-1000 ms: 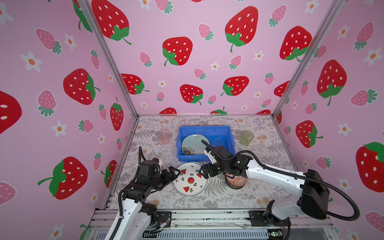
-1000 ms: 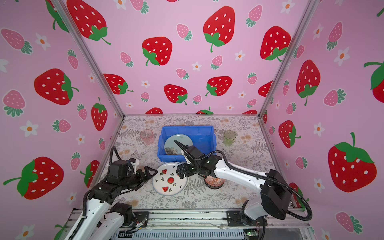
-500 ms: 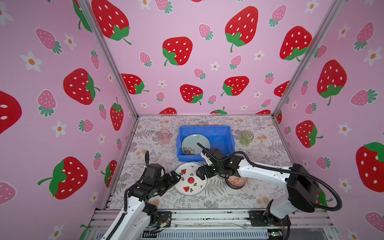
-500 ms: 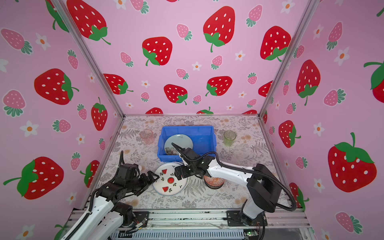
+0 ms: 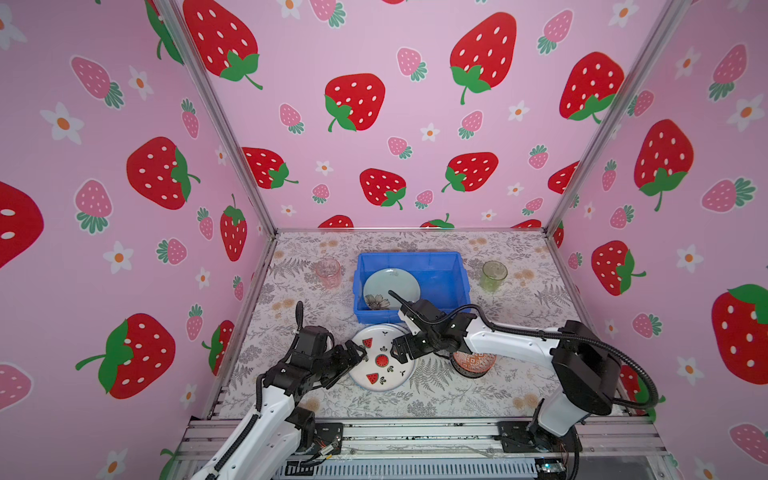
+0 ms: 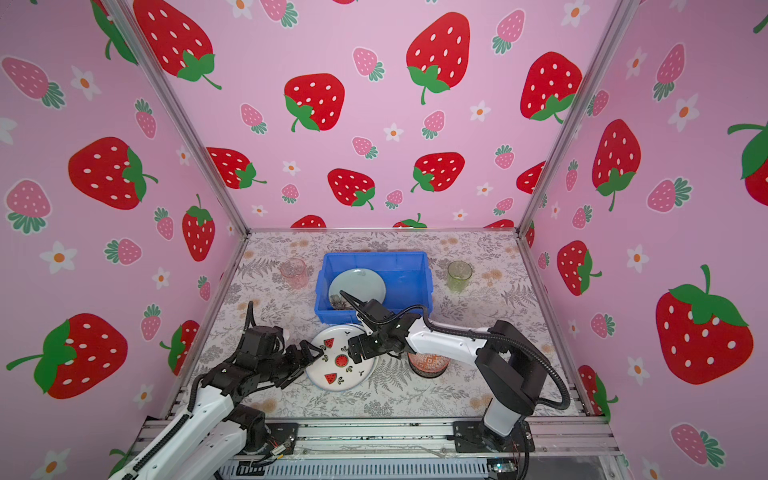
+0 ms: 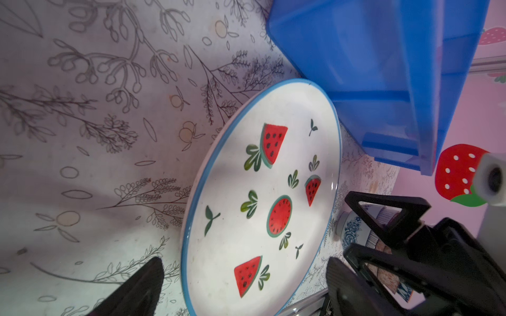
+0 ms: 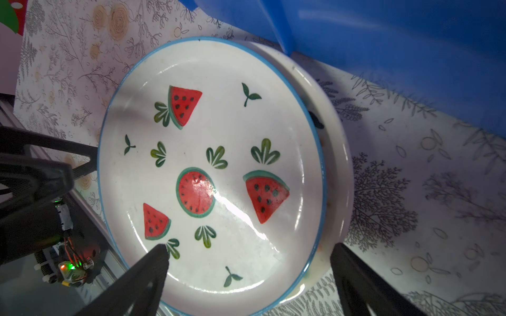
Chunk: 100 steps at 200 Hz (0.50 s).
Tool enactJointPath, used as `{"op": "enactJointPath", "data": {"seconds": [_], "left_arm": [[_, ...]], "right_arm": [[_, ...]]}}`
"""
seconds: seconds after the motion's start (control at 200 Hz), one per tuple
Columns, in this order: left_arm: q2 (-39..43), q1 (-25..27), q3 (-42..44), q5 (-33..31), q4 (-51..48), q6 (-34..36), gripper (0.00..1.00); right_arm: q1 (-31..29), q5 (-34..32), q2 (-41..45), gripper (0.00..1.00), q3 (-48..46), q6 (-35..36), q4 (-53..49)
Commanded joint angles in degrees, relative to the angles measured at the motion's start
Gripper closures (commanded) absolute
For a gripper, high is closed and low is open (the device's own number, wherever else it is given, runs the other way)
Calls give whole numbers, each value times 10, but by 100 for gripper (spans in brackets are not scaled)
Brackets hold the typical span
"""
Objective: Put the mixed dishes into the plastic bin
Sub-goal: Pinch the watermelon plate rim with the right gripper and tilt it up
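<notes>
Watermelon plate [image 5: 381,359] on the table [image 5: 519,386], just in front of the blue bin [image 5: 444,282] — lying offset on a cream plate [image 8: 336,153]. Left gripper [image 5: 356,352] at its left rim, fingers spread either side of the edge, pinching nothing. Right gripper [image 5: 397,350] at the opposite rim, fingers likewise spread wide. Pale green plate [image 5: 390,284] inside the bin. Orange bowl [image 5: 473,365] just right of the plates; pink cup [image 5: 328,272] and green cup [image 5: 493,274] flanking the bin — both on the table.
</notes>
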<state>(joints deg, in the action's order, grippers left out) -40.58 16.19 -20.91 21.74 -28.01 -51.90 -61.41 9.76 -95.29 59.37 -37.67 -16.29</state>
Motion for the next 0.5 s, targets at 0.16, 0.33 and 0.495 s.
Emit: {"op": "enactJointPath", "data": {"seconds": [0.16,0.33,0.495], "left_arm": [[2,3,21,18,29,-15,5],[11,3,30,22,30,-20,5],[21,3,33,22,30,-24,6]], "right_arm": [[-4,8,-27,4,5,-2,7],[-4,14,-41,4,8,-1,11],[-4,30,-44,5,9,-3,22]]}}
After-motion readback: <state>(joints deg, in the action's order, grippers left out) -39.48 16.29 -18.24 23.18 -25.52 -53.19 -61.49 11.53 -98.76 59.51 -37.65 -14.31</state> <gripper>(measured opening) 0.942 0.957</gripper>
